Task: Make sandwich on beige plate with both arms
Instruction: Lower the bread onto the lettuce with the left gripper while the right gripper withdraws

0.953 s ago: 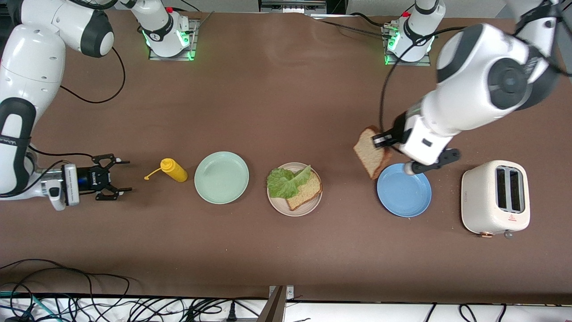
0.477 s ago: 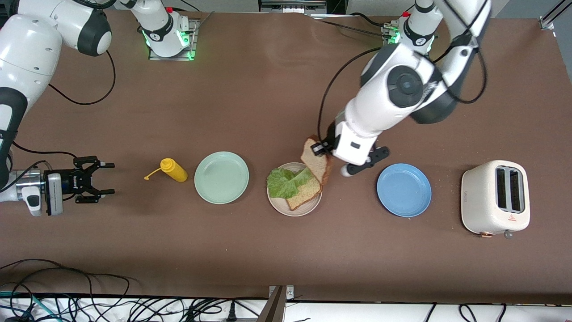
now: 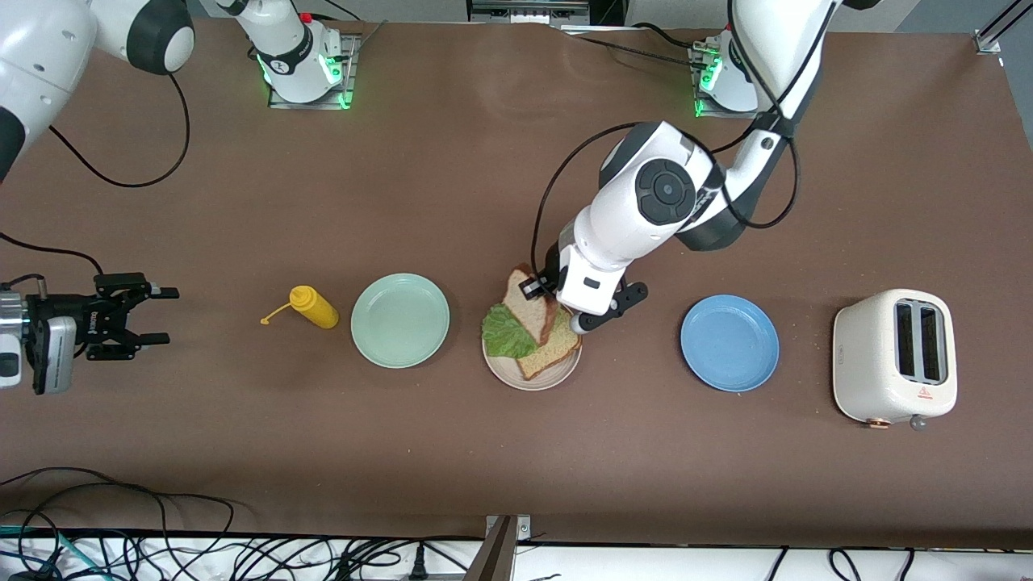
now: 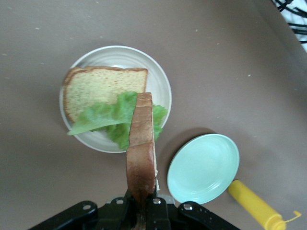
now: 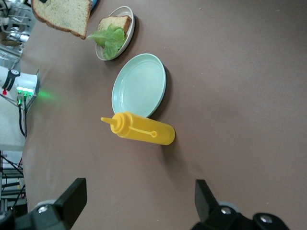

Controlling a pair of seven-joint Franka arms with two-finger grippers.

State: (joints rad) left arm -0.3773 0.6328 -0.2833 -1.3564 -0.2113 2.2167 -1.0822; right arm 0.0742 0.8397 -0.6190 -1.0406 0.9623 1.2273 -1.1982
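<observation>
The left gripper hangs over the beige plate, its fingers pinched tight on the crust of a slice of wholegrain bread that stands tilted on edge above the plate's twelve o'clock side. On the plate lies the other bread slice with a ruffled lettuce leaf draped over its nine o'clock half, so the sandwich is not yet topped. The mint green plate sits just beside the beige one at its nine o'clock, and a yellow squeeze bottle lies on its side next along the brown bench. At three o'clock are the blue plate and a cream two-slot toaster; its small markings are too small to read. The right gripper is held high at the right arm's end of the bench, fingers spread wide and holding nothing.
</observation>
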